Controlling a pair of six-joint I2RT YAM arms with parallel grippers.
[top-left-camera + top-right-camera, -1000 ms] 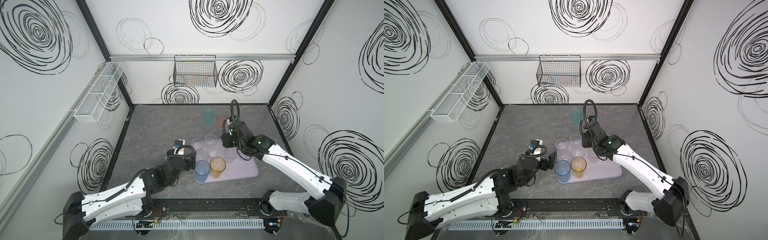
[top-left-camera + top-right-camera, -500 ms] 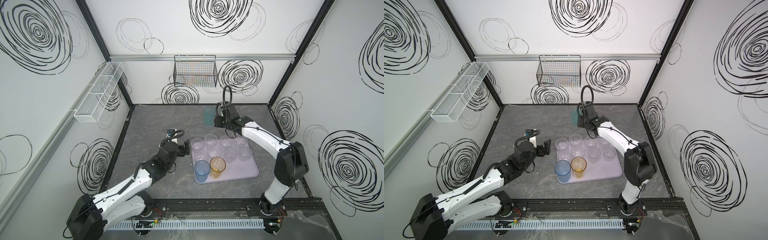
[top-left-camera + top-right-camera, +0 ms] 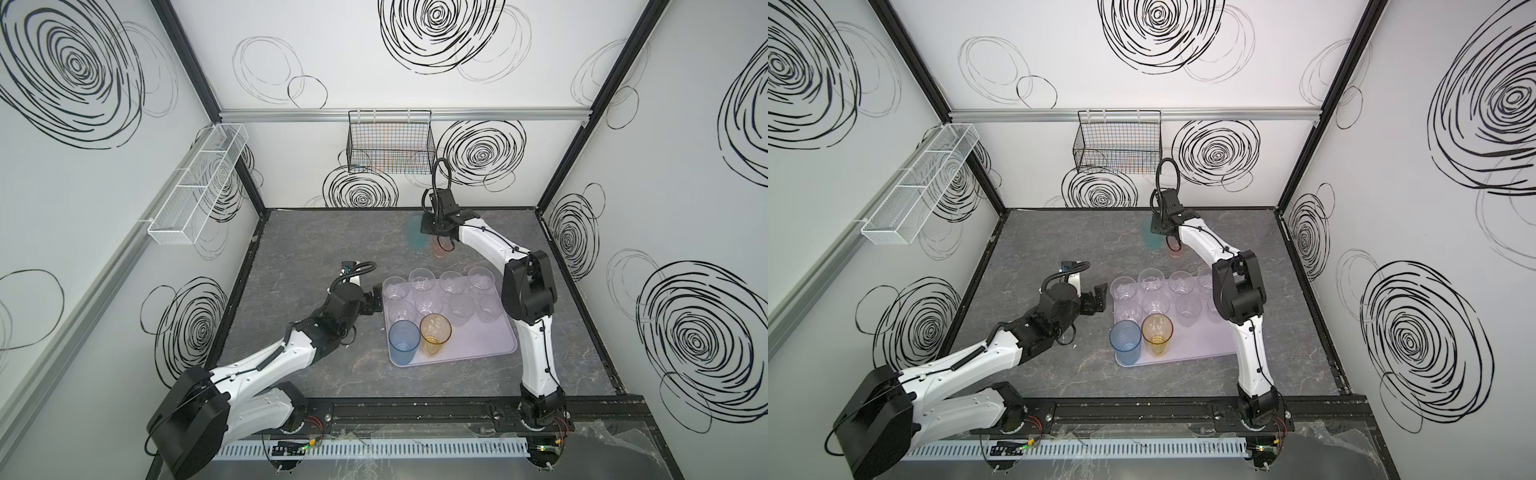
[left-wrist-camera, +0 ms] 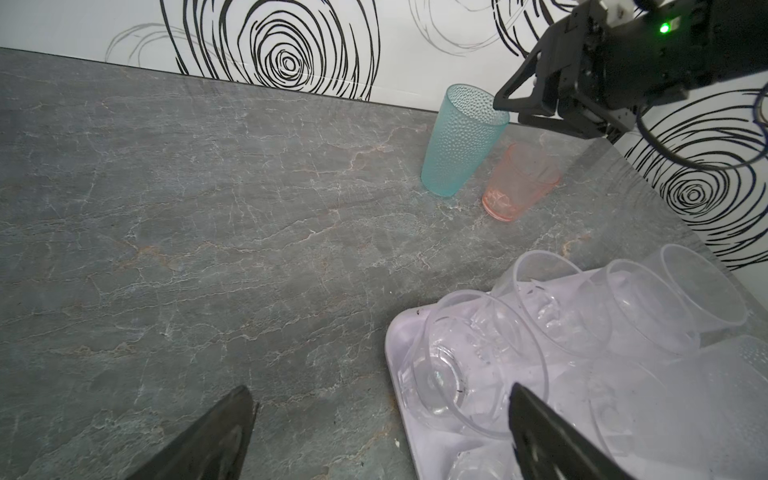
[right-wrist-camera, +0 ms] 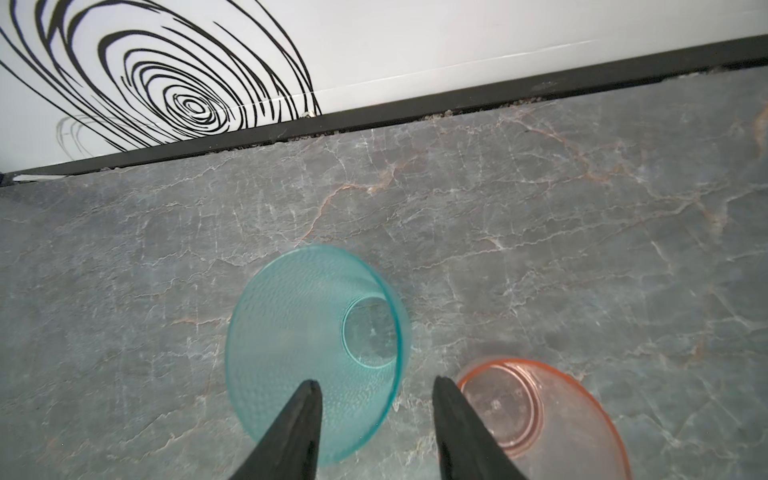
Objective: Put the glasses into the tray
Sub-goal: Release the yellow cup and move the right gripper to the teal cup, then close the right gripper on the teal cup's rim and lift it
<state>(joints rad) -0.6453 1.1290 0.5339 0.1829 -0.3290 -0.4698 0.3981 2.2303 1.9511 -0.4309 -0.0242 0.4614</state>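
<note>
— Noted what of the room?
— Grey veined table (image 3: 316,249), white walls (image 3: 357,50) with black swirls, wire basket (image 3: 390,145) at back.
— And on it?
— Found clear glasses (image 3: 453,284), blue glass (image 3: 403,338), amber glass (image 3: 435,330) upright in lilac tray (image 3: 478,345); teal glass (image 4: 461,141), pink glass (image 4: 519,183) outside, near back wall. Saw right gripper (image 5: 374,382) half-open over teal rim, left gripper (image 3: 376,300) wide, empty, beside tray.

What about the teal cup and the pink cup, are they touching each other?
Apart. The right wrist view looks down on both, and grey tabletop shows between the rim of the teal cup and the rim of the pink cup.
</note>
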